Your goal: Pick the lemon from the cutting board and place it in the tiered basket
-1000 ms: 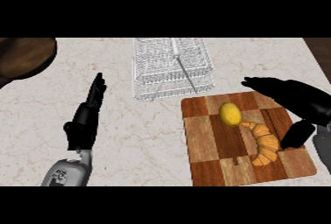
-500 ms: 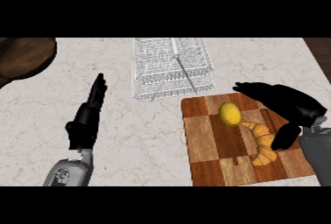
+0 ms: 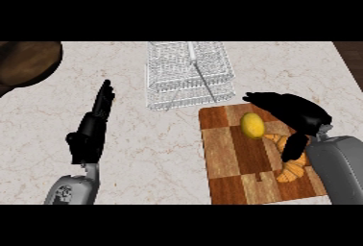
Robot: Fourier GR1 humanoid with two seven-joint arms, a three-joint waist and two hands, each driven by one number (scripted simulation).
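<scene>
Resting at the near left of the worktop [image 3: 177, 158], the left hand [image 3: 90, 132] is lying with its fingers straight and together, pointing away toward the far edge and touching nothing. At the near right, one wooden cutting board [image 3: 234, 163] is sitting on the marble, carrying one croissant [image 3: 292, 166] toward its right side and one lemon [image 3: 252, 125] toward its far end. One right hand [image 3: 294, 115] is arching over the board's far right corner, its fingers nearly straight and together just beside the lemon, its thumb hanging down over the croissant; the lemon is lying on the board just left of the open gap between fingers and thumb, not clasped. Farther back, one white wire tiered basket [image 3: 188, 74] is standing on the worktop, just beyond the board. At the far left corner, one dark brown round object [image 3: 25, 65] is showing in part.
</scene>
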